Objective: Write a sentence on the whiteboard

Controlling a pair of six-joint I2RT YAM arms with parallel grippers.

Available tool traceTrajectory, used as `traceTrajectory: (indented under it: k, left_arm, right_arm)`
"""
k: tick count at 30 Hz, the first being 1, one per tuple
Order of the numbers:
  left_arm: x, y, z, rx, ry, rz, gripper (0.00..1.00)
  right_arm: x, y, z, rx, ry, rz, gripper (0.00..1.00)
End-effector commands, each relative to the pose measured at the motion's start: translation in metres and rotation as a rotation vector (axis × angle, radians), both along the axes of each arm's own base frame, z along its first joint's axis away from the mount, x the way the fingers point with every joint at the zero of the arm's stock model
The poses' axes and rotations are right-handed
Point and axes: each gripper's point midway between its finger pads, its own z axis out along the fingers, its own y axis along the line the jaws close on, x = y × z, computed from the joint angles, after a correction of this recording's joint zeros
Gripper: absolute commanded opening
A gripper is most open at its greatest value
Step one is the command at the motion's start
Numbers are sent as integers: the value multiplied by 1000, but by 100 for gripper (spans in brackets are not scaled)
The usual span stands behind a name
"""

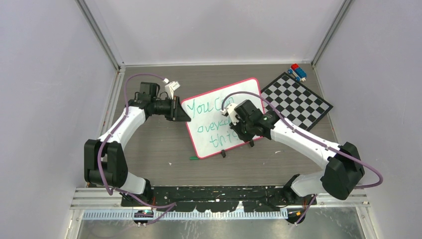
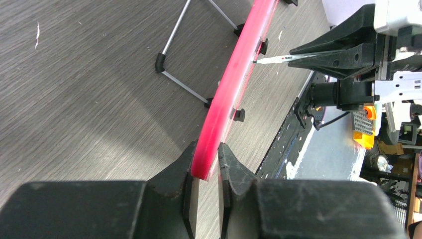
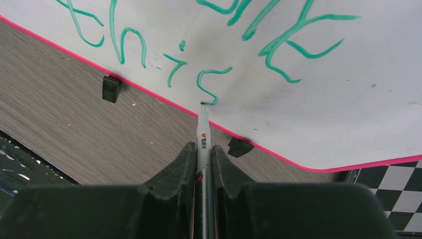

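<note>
The whiteboard (image 1: 215, 102) lies tilted mid-table, white with a pink-red rim. The sentence (image 1: 214, 119) in green marker reads "You can overcome this" in three lines. My left gripper (image 1: 183, 113) is shut on the board's left edge; in the left wrist view the jaws (image 2: 205, 164) flank the pink rim (image 2: 234, 84). My right gripper (image 1: 238, 130) is shut on a white marker (image 3: 203, 137). The marker tip touches the board at the end of the "s" in "this" (image 3: 206, 92). Two black clips (image 3: 111, 88) sit along the near rim.
A black-and-white checkered board (image 1: 298, 102) lies right of the whiteboard, with a red and blue toy (image 1: 297, 72) behind it. A small green cap (image 1: 193, 158) lies on the table in front of the whiteboard. A wire stand (image 2: 174, 50) shows behind the board.
</note>
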Motion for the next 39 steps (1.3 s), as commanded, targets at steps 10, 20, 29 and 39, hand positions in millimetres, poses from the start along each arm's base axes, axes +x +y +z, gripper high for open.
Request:
traceTrajectory:
  k: [10, 20, 29, 39]
  left_arm:
    - [6, 5, -3, 57, -36, 14, 0]
    - [6, 4, -2, 51, -41, 6, 0]
    - [8, 3, -2, 46, -39, 10, 0]
    - [8, 3, -2, 45, -43, 10, 0]
  right_arm:
    - [-1, 28, 28, 106, -22, 46, 0]
    - [-11, -1, 39, 87, -60, 28, 0]
    - [10, -20, 19, -36, -85, -33, 0]
    - [18, -18, 14, -42, -89, -48, 0]
